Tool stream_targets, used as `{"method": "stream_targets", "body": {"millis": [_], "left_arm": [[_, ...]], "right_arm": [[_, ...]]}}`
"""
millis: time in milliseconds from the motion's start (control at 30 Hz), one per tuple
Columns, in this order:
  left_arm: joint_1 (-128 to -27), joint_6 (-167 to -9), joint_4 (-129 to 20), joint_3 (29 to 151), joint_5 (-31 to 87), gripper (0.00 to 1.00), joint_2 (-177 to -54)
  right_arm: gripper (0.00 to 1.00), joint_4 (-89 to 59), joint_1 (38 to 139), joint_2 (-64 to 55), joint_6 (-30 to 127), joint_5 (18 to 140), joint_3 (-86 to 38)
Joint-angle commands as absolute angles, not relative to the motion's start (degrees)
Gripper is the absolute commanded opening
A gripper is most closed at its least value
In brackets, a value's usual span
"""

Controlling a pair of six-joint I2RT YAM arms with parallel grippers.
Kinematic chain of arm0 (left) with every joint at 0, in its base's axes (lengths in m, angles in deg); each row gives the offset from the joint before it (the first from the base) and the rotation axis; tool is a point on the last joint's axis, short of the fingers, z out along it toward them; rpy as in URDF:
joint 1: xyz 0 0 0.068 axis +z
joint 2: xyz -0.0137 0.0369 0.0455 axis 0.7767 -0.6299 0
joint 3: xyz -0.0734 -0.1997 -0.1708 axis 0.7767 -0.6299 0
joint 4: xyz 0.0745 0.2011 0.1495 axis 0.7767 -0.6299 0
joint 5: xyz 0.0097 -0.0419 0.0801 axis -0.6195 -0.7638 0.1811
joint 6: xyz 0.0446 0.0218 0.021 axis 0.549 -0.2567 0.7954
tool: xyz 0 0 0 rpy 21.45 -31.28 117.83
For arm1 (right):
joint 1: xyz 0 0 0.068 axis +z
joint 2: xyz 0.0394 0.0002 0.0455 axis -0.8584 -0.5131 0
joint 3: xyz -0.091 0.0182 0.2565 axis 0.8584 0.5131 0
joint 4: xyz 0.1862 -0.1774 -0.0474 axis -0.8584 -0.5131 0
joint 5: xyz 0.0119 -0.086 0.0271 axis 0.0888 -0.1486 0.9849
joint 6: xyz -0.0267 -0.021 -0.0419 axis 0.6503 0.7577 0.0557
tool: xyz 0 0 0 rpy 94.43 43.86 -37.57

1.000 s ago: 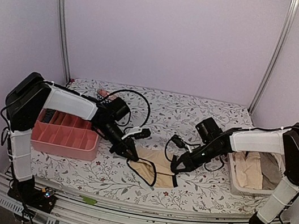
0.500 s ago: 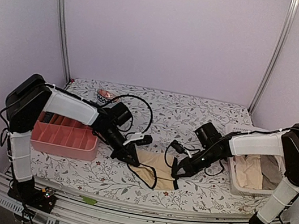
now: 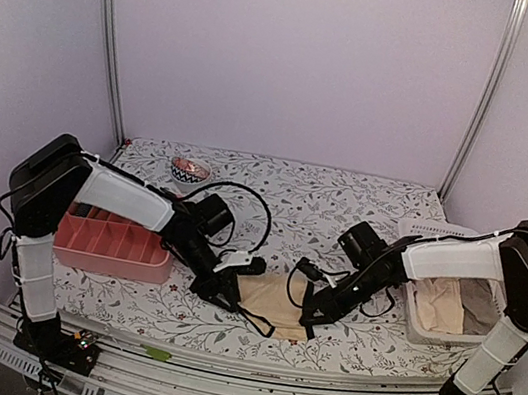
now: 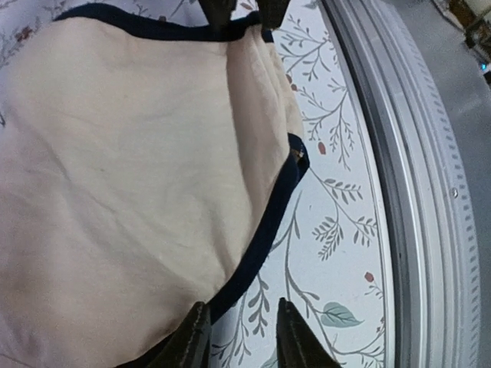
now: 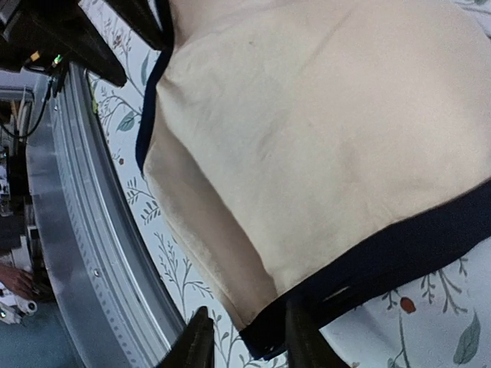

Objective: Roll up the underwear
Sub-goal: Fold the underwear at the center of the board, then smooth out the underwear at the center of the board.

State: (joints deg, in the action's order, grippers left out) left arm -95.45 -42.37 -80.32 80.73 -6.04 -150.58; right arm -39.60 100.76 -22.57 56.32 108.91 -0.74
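L gripper (image 3: 217,293) is down low on the floral tablecloth (image 3: 345,196), R gripper (image 3: 312,313) opposite it, tips facing in. The underwear (image 3: 272,298) lies flat right btwn the two, one side at each set of tips. It's cream cloth w/ black trim (image 4: 265,230) round the edge.

L wrist view: jaws parted, and the gap btwn the L fingers (image 4: 196,337) shows bare tablecloth. The trim runs in toward the tips and meets one finger, nothing pinched. So L is open, sitting at the garment's edge.

R wrist view: R fingers (image 5: 198,341) stand apart too. The trimmed corner of the underwear sits in the gap, not squeezed as far as this view shows. R open as well.

Beyond each gripper's tips you catch the other one's dark fingers across the cloth. Off to the side of both wrists, the metal rail (image 4: 414,192) at the table's near edge runs close to the garment's hem.

Behind the L arm's elbow: pink divided tray (image 3: 112,255). Farther out past the L wrist, a small patterned bowl (image 3: 189,171). Outboard of the R arm, by its forearm, there's a white basket (image 3: 421,335) w/ more beige cloth (image 3: 441,304) piled in, plus a grey piece, can't tell what.
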Motion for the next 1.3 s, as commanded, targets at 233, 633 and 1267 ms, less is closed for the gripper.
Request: {"method": "stream_targets", "body": {"millis": [233, 633, 1267], "left_arm": [[-95.96, -41.98, -81.20, 78.40, -5.18, 0.44, -139.92], [-103.49, -47.38, -63.37, 76.23, 2.16, 0.42, -140.03], [-116.49, -47.64, -56.57, 77.24, 9.97, 0.14, -151.26]], "right_arm": [[0.37, -42.07, 101.08, -14.56, 50.07, 108.42, -1.26], [0.33, -40.39, 99.39, -14.47, 34.83, 108.82, 3.45], [0.15, -26.16, 94.47, -15.60, 19.29, 120.55, 16.64]]}}
